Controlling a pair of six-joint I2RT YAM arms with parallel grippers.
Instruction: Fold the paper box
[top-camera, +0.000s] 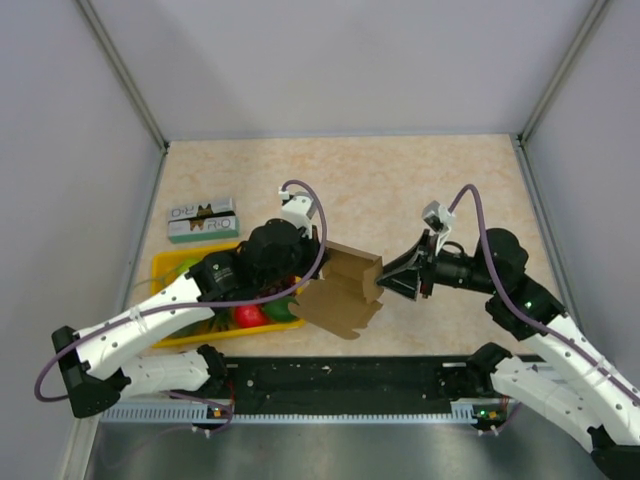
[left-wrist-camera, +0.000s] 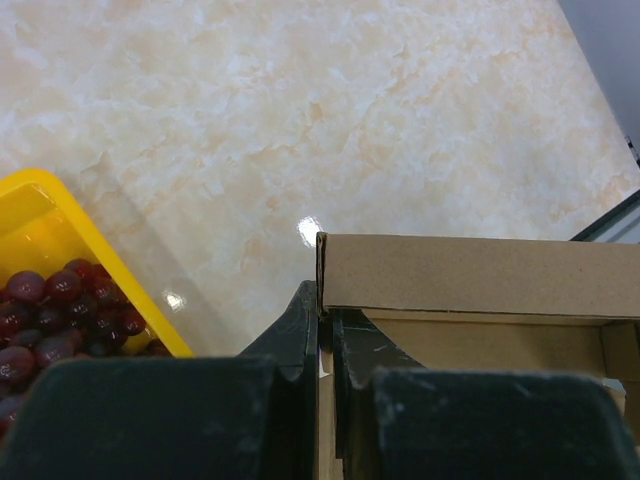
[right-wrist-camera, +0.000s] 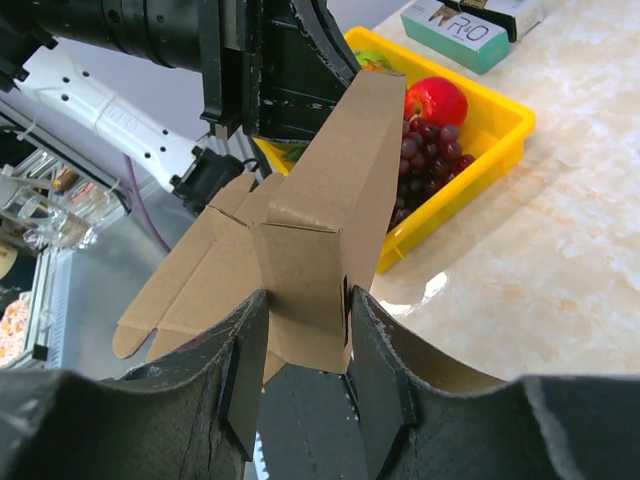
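The paper box (top-camera: 345, 295) is plain matte brown cardboard, half folded with sharp creases. It is held up just beside the yellow plastic tray (right-wrist-camera: 500, 130), which contains dark grapes (right-wrist-camera: 420, 150) and a red apple (right-wrist-camera: 435, 100). The left gripper (left-wrist-camera: 322, 310) is clamped on one wall of the box. The right gripper (right-wrist-camera: 308, 300) straddles a flap, but I cannot tell if it presses.

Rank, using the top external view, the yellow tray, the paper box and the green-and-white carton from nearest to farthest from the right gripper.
1. paper box: centre of the table, its end between the jaws of the right gripper.
2. yellow tray: left of the box, towards the near edge.
3. green-and-white carton: far left, behind the tray.
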